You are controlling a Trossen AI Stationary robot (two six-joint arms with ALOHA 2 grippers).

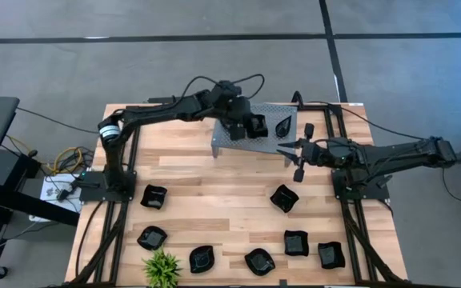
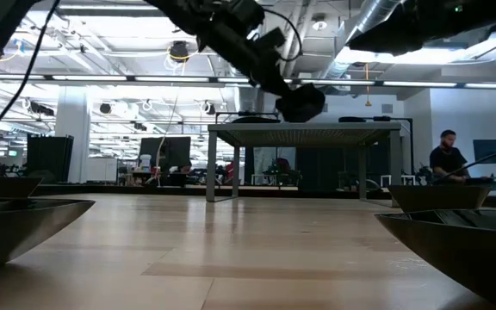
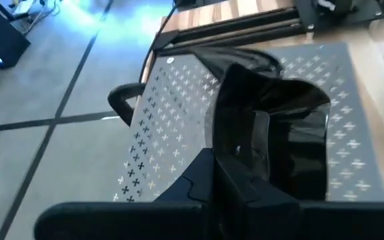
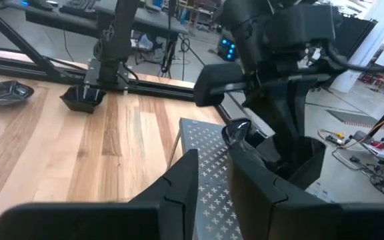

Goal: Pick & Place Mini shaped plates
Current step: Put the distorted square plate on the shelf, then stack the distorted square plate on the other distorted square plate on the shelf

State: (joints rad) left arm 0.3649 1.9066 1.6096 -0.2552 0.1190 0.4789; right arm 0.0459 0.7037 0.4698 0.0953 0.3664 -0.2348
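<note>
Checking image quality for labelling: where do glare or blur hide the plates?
Low view: the near plates at both edges are blurred and dark against bright ceiling lights. Left wrist view: the held plate shows glossy streaks of glare, and the shelf looks soft. High view: evenly lit, plates clear.

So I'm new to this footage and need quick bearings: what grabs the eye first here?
The left gripper is over the grey perforated shelf at the table's far edge, shut on a glossy black plate. The right gripper hovers open beside the shelf's right end, near a leaf-shaped plate. More black plates are scattered across the near table, beside a small green plant.
</note>
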